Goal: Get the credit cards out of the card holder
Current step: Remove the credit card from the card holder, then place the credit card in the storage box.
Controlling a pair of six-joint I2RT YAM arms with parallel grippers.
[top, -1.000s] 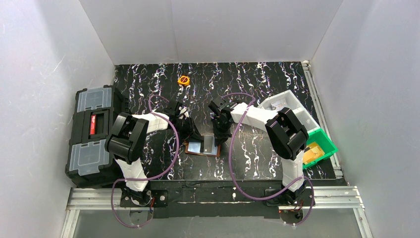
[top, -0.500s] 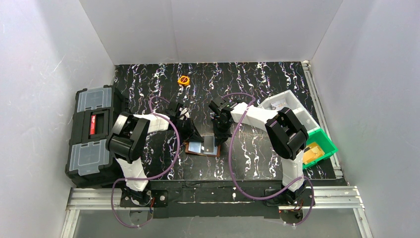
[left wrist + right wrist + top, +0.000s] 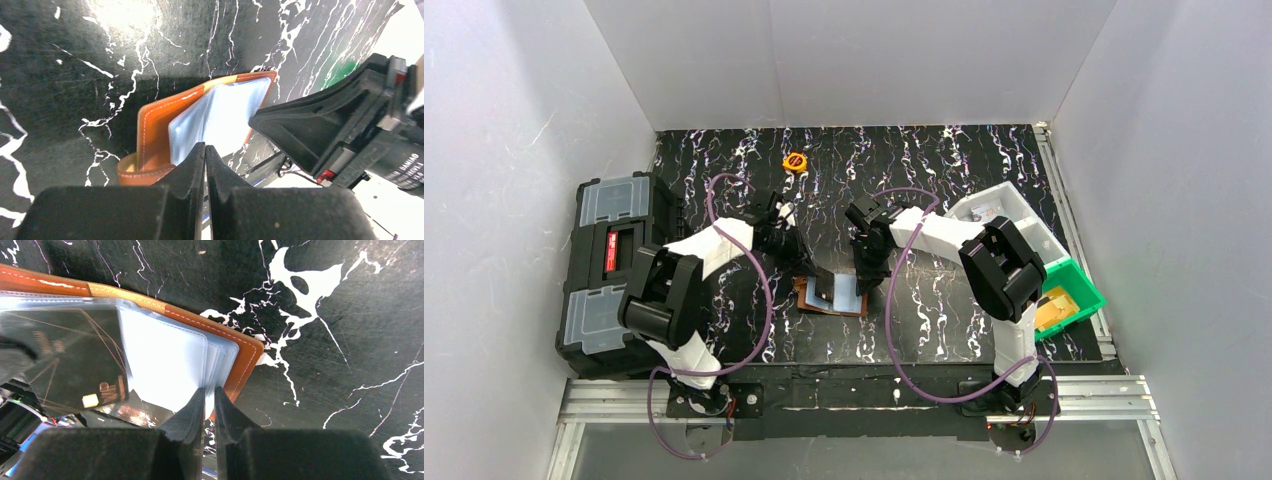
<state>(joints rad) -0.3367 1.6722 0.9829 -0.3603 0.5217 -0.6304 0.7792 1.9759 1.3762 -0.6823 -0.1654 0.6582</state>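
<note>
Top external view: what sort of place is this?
Probably a lab robot cell, not a home or shop: plain white walls box in a black marbled table, an aluminium rail runs along its near edge, and a toolbox and a green bin sit alongside.

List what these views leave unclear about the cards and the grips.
- Left wrist: whether the left gripper pinches a card or a clear pocket; its own fingers hide the contact.
- Top external: cards in the card holder are too small to count.
- Right wrist: the dark credit card has print blurred under glare.
</note>
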